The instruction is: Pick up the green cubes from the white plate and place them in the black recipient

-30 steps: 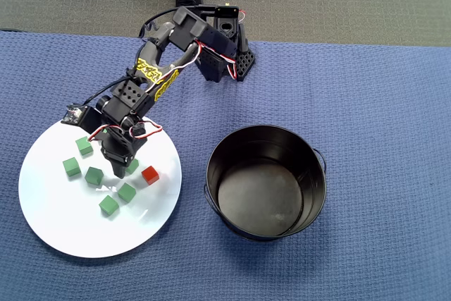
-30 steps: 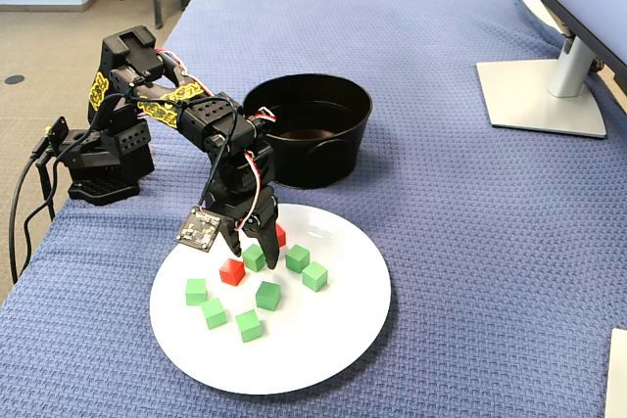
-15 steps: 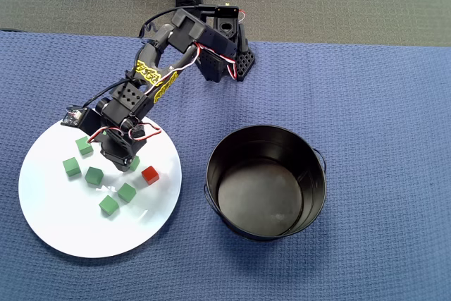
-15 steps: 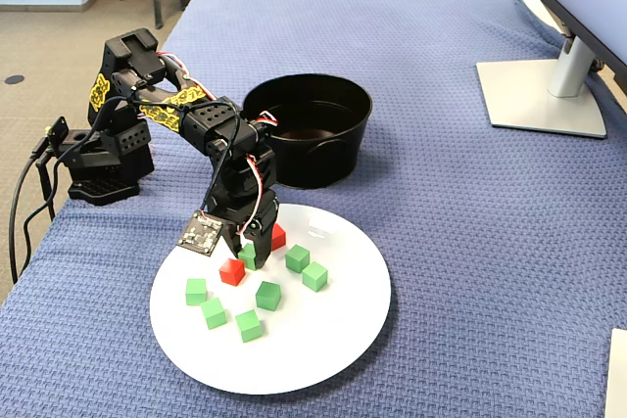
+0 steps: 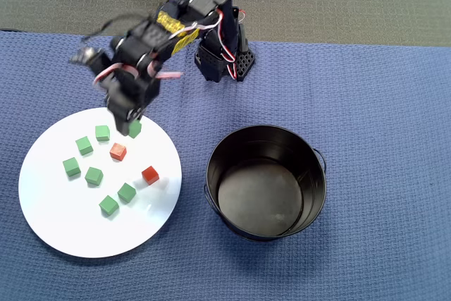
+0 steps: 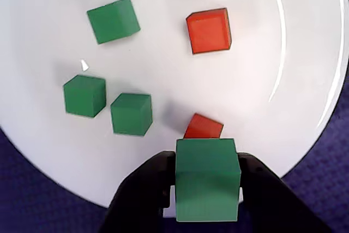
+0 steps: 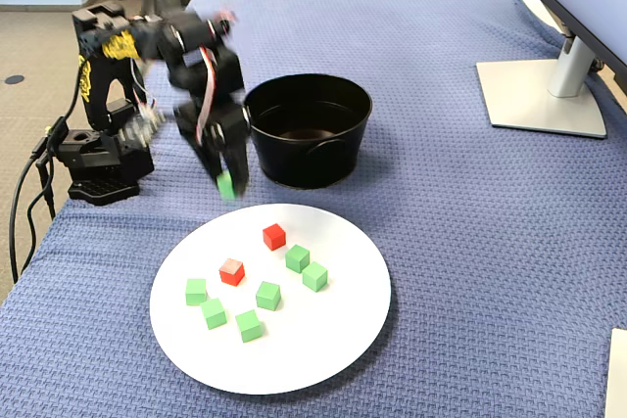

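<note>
My gripper (image 5: 134, 126) is shut on one green cube (image 5: 134, 130), lifted clear above the far edge of the white plate (image 5: 70, 234). In the wrist view the held cube (image 6: 207, 181) sits between both black fingers (image 6: 147, 184), with the plate (image 6: 163, 64) below. The fixed view shows the cube (image 7: 226, 184) hanging in the air between the plate (image 7: 313, 349) and the black recipient (image 7: 309, 149). Several green cubes (image 5: 94, 175) lie loose on the plate. The recipient (image 5: 264, 133) stands to the right of the plate in the overhead view and looks empty.
Two red cubes (image 5: 118, 151) (image 5: 149, 175) lie among the green ones on the plate. The arm's base (image 5: 222, 61) stands at the table's edge. A monitor stand (image 7: 544, 95) sits at the right in the fixed view. Blue cloth covers the table.
The gripper has closed on a green cube and risen off the plate, swinging towards the plate's far edge. A red cube that the arm covered now shows.
</note>
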Controlling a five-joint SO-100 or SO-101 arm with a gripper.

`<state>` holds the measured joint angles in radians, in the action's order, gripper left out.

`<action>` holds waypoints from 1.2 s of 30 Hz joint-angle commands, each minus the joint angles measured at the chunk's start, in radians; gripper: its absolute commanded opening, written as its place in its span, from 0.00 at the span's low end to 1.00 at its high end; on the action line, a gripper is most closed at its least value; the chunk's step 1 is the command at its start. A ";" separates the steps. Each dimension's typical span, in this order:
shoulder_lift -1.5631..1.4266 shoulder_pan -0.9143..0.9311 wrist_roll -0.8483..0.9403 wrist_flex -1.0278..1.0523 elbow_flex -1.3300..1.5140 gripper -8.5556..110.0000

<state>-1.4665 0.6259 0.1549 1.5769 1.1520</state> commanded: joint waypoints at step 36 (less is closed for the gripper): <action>-0.054 -0.545 -0.075 -0.064 -0.152 0.28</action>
<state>-1.4696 -0.0399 -0.0046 1.4143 1.1413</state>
